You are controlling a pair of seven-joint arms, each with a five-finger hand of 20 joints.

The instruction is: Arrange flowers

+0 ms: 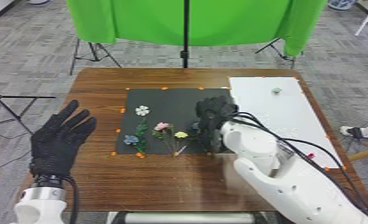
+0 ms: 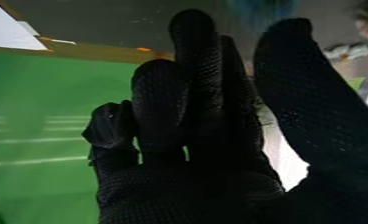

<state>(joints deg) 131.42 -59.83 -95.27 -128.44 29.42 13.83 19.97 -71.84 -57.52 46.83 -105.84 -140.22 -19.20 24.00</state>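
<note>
Softly white, pink, yellow and blue flowers point(image 1: 161, 126), thin-stemmed, left robot hand point(image 1: 56, 145) and right robot hand point(image 1: 215, 111) loosely unclenched.

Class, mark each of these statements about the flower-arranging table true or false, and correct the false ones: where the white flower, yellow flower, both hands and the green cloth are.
1. The white flower lies on the black mat. True.
2. The yellow flower lies on the white sheet. False: the yellow flower lies on the black mat.
3. The right hand is at the right part of the black mat. True.
4. The left hand is curled round the white flower. False: the left hand is open, left of the black mat.
5. The green cloth hangs beyond the far edge of the table. True.
</note>
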